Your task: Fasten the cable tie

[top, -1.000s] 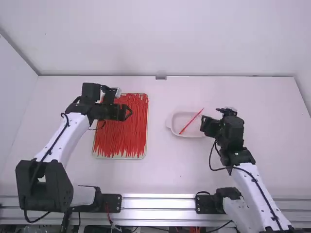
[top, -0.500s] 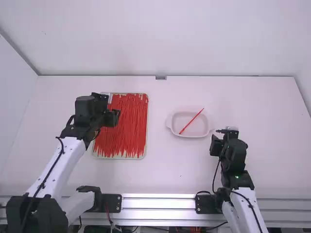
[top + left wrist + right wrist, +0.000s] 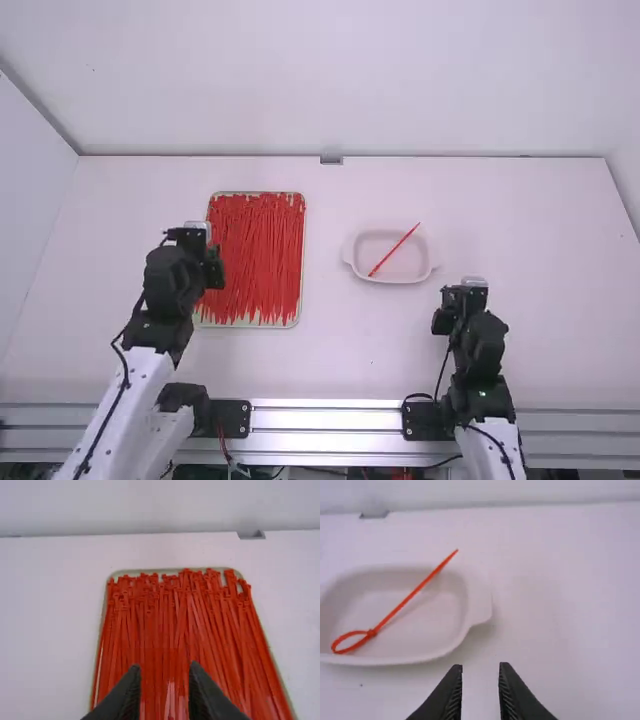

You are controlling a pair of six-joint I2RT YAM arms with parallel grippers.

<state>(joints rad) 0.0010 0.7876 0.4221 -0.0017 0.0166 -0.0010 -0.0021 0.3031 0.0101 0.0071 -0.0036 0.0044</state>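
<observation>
High view: white table [image 3: 520, 220], white wall [image 3: 330, 70], tie [image 3: 392, 250] in dish [image 3: 400, 279].

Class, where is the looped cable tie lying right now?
In the high view, the looped cable tie lies slanted in the white dish, right of the middle, with the pile of loose ties to its left.

Red cable ties [image 3: 255, 258], beige tray [image 3: 250, 325]; red tie [image 3: 405, 602], white dish [image 3: 479, 611]; white table [image 3: 530, 220].
</observation>
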